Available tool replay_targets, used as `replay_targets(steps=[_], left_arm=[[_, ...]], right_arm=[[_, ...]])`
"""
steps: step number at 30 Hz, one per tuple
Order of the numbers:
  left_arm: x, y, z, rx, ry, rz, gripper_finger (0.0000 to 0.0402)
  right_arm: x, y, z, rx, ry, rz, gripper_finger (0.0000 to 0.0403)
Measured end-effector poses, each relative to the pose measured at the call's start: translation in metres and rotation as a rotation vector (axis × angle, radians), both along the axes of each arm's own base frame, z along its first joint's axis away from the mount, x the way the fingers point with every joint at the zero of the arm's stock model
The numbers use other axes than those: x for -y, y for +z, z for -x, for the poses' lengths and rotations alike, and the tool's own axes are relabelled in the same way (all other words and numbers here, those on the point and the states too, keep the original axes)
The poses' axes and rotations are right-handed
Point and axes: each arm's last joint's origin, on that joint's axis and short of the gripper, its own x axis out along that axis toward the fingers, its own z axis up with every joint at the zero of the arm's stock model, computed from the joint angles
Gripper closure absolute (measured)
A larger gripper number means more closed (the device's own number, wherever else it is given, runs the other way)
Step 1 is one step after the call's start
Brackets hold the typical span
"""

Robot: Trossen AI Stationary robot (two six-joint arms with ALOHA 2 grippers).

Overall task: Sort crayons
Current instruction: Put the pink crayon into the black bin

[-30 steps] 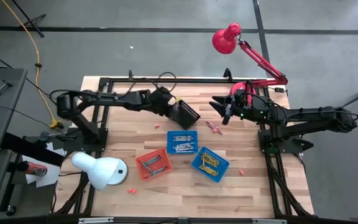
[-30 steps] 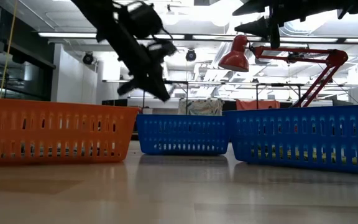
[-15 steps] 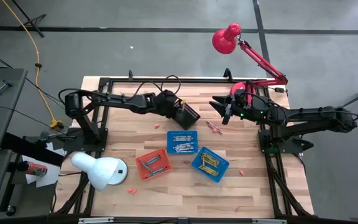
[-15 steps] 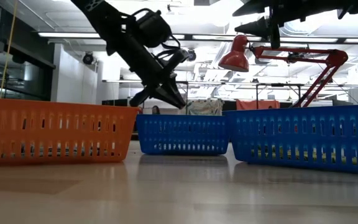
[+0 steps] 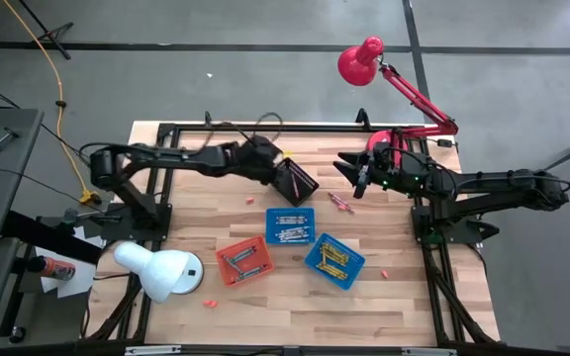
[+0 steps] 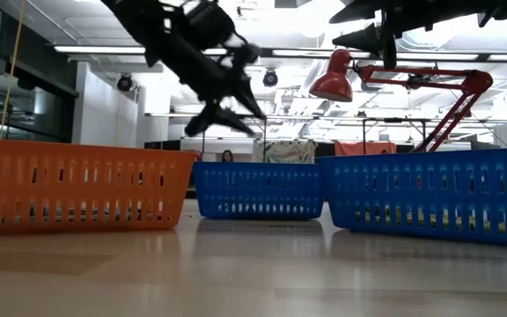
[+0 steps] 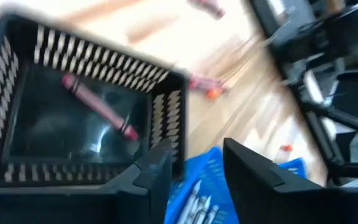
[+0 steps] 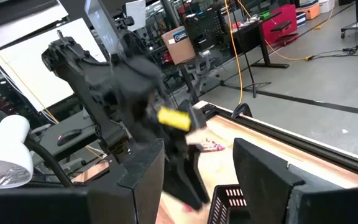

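Could clip the mesh wall of the black basket (image 5: 297,182) with the left end effector (image 7: 194,155), spread, empty and hanging right over that basket, if brought down off-centre; would likely tip or shove so light a plastic thing. Could also miss the pink crayon (image 7: 98,107) lying flat on the basket floor just ahead of the fingertips: thin, round, paper-wrapped, apt to roll or skid off hard fingers. Might scatter the loose crayons (image 5: 341,204) on the bench (image 5: 216,220), beyond that basket and just below the right end effector (image 5: 349,176), likewise spread and holding nothing, waiting well apart. Worth noting, nearer the front edge: two blue baskets (image 5: 289,225) and an orange basket (image 5: 244,261), all square, slotted, thin-walled, each with slim sticks inside. Smooth pale wood planks underneath, offering little grip against sliding.
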Motion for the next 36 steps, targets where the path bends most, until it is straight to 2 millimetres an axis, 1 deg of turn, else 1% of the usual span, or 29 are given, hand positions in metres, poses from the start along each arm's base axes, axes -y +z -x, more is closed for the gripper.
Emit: replay_targets(steps=[3, 7, 9, 11, 14, 16, 17, 21, 25, 31, 36], left_arm=[[-0.002, 0.029, 0.014, 0.072, 0.000, -0.074, 0.0258], [0.002, 0.079, 0.041, 0.205, -0.031, -0.271, 0.0255], [0.009, 0.105, 0.058, 0.274, -0.061, -0.396, 0.0256], [0.020, 0.126, 0.073, 0.340, -0.107, -0.508, 0.0256], [0.035, 0.145, 0.092, 0.411, -0.141, -0.619, 0.0256], [0.044, 0.148, 0.102, 0.474, -0.124, -0.663, 0.0257], [0.047, 0.145, 0.105, 0.500, -0.112, -0.674, 0.0257], [0.057, 0.127, 0.115, 0.613, -0.070, -0.678, 0.0257], [0.062, 0.109, 0.124, 0.710, -0.042, -0.656, 0.0259], [0.064, 0.098, 0.133, 0.719, -0.040, -0.643, 0.0259], [0.064, 0.098, 0.134, 0.721, -0.040, -0.643, 0.0259]], right_arm=[[0.000, 0.000, 0.000, 0.003, 0.000, 0.000, 0.0219], [0.000, 0.001, 0.000, 0.012, 0.002, 0.001, 0.0219], [0.000, 0.003, 0.000, 0.027, 0.002, 0.003, 0.0219], [0.000, 0.004, 0.000, 0.043, 0.002, 0.005, 0.0219], [0.000, 0.005, 0.000, 0.053, 0.002, 0.006, 0.0219], [0.000, 0.005, 0.000, 0.052, 0.002, 0.005, 0.0219], [0.000, 0.005, 0.000, 0.051, 0.002, 0.005, 0.0219], [0.000, 0.004, 0.000, 0.041, 0.002, 0.011, 0.0219], [0.000, 0.004, 0.000, 0.041, 0.002, 0.011, 0.0219], [0.000, 0.004, 0.000, 0.038, 0.002, 0.011, 0.0219], [0.000, 0.004, 0.000, 0.037, 0.002, 0.011, 0.0219]])
